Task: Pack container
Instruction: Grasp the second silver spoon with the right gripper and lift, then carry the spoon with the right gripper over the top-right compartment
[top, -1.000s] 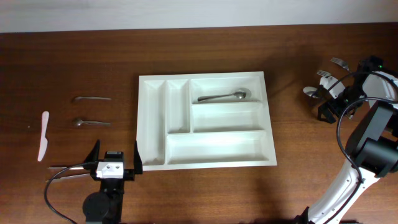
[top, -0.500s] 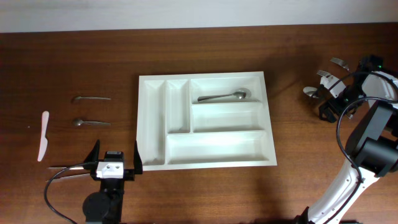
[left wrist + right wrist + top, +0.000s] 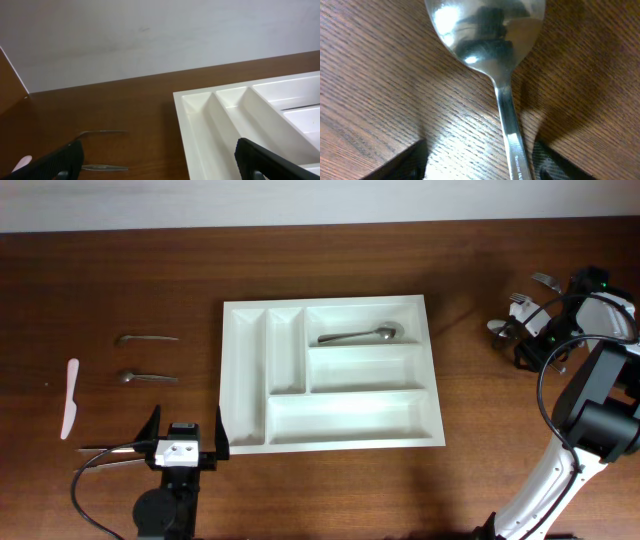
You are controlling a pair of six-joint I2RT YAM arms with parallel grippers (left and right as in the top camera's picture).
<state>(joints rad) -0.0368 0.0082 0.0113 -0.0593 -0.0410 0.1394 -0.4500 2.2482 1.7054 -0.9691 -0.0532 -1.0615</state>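
Note:
The container point(image 3: 246, 385), a large white tray with five compartments, lies mid-table with one metal spoon point(image 3: 356, 335) in its top wide compartment. Its left corner point(image 3: 200, 115) shows in the left wrist view. My left gripper point(image 3: 186, 426) hovers open at the tray's near left corner, holding nothing point(image 3: 160, 161). At the far right my right gripper point(image 3: 524, 346) is low over a second spoon point(image 3: 498, 328). In the right wrist view that spoon point(image 3: 490, 35) lies on the wood, bowl away, its handle between my parted fingers point(image 3: 407, 165), closer to the right one. My right gripper point(image 3: 480, 164) is open.
Two forks point(image 3: 545, 280) point(image 3: 520, 300) lie behind the right gripper. On the left are two metal utensils point(image 3: 147, 338) point(image 3: 146, 377), a white plastic knife point(image 3: 71, 397), and two thin utensils point(image 3: 105, 448) beside the left gripper. The two metal utensils point(image 3: 102, 132) point(image 3: 102, 168) also show ahead of the left jaws.
The right gripper has shifted slightly toward the back of the table over the spoon, and its jaws stand narrower. The left arm has not moved.

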